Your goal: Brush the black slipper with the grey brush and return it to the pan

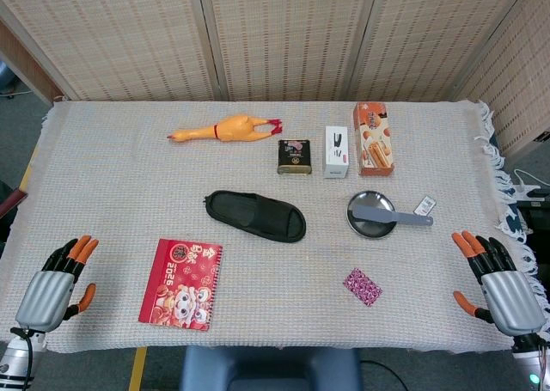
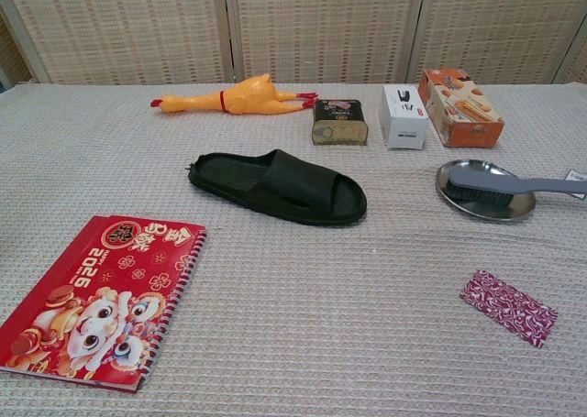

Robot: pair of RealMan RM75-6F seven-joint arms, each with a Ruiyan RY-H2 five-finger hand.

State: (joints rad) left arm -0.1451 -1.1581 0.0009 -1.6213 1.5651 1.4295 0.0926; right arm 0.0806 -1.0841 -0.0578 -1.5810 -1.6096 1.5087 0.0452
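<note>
A round shiny metal pan (image 1: 371, 220), right of centre, holds the grey long-handled brush (image 1: 391, 215) across its rim. The black rubber slipper (image 1: 256, 215) lies mid-frame. Left hand (image 1: 53, 286) and right hand (image 1: 503, 286) hover spread and empty over the bottom corners of the woven beige tablecloth (image 1: 120, 185), before bamboo screens (image 1: 284, 34).

Black slipper (image 1: 256, 215), grey brush (image 1: 391, 215), silver pan (image 1: 362, 222), yellow rubber chicken (image 1: 225, 131).

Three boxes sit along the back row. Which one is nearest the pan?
The orange box, rightmost of the three, just behind the pan. The white box and dark tin sit further left.
</note>
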